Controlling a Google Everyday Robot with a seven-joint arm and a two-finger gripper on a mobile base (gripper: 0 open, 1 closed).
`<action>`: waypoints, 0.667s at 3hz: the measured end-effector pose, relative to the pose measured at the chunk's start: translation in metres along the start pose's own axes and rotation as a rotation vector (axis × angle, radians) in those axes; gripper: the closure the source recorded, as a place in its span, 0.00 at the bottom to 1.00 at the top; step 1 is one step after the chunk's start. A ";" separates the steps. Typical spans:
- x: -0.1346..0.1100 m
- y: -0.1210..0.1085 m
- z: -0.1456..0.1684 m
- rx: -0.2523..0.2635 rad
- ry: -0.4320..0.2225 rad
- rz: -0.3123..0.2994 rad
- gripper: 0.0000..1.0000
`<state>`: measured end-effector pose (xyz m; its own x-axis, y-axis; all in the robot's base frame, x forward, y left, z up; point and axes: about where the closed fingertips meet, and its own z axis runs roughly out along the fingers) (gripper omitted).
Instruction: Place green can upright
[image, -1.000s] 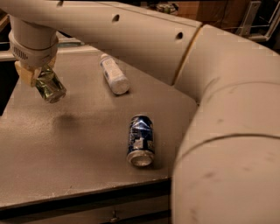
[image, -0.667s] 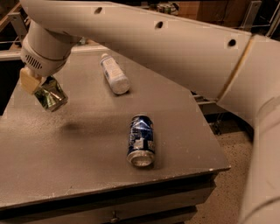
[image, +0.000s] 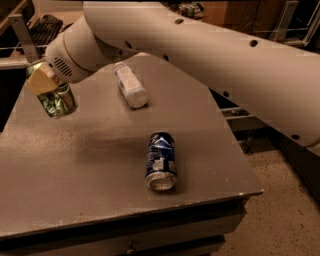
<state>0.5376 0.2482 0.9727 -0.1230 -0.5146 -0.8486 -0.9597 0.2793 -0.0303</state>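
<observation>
The green can (image: 59, 101) is shiny and dented, held tilted above the left side of the grey table (image: 100, 165). My gripper (image: 47, 82) is shut on the green can, with a yellowish finger pad (image: 41, 80) against its upper side. The arm reaches in from the upper right and hides the gripper's other side.
A blue-and-white can (image: 161, 161) lies on its side near the table's front middle. A white plastic bottle (image: 131, 85) lies on its side at the back middle. The table's front edge and right corner (image: 252, 192) drop off to the floor.
The arm has swung, its big link now higher and further back. The gripper with the green can has shifted slightly left and higher over the table's left side. The other objects have not moved.
</observation>
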 end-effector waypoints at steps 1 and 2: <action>0.002 -0.001 0.001 0.001 0.009 0.000 1.00; 0.004 -0.014 -0.018 -0.005 -0.030 0.003 1.00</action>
<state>0.5462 0.2270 0.9790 -0.1183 -0.4888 -0.8643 -0.9606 0.2769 -0.0252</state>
